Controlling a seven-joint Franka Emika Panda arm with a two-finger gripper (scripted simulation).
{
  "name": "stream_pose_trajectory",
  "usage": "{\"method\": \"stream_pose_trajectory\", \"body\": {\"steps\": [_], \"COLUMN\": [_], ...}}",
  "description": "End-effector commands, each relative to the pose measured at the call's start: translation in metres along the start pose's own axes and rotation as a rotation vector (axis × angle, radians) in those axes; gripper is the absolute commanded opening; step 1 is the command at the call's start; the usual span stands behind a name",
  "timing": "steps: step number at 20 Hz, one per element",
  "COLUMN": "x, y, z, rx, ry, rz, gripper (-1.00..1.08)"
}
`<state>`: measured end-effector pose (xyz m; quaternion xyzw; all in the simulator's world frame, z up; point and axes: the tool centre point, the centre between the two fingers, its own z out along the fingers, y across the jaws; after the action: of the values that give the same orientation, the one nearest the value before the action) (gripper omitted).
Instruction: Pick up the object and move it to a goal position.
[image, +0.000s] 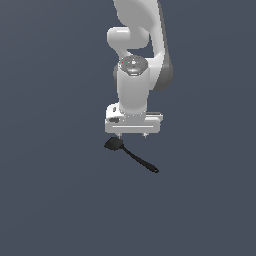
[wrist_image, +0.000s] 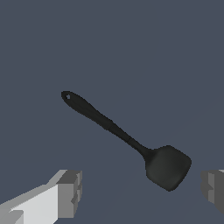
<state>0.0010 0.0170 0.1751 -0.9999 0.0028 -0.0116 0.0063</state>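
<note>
Arm points straight down, gripper (image: 132, 135) just above the spatula (image: 131, 155), which lies flat on the table (image: 50, 200). Fingers (wrist_image: 70, 192) apart, wide gap, nothing between them; only their short tips show under the white gripper body in the exterior view. Spatula all black: broad flattish head, long thin handle with a small hole at the far end. In the exterior view the head sits just below the finger toward the exterior view's left, almost under its tip, and the handle runs diagonally away from the fingers toward the exterior view's right. Wrist view: head lies between the two fingers, nearer one of them but not touching it, handle angling off away from both. Whether the fingertips touch the table cannot be told; they look a little above the spatula's level. No contact between fingers and spatula visible in either view. Table is plain dark blue-grey. White arm links rise above the gripper in the exterior view.
</note>
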Motion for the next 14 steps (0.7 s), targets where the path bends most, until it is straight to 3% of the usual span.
{"method": "stream_pose_trajectory", "body": {"steps": [1,9,14], "x": [0.000,-0.012,-0.013], "y": [0.000,-0.013,-0.013], "z": [0.000,0.007,0.007], "rx": [0.000,0.023,0.024], "ry": [0.000,-0.042,-0.043], "rz": [0.000,0.020,0.022], "gripper": [1.00,1.00,1.00]}}
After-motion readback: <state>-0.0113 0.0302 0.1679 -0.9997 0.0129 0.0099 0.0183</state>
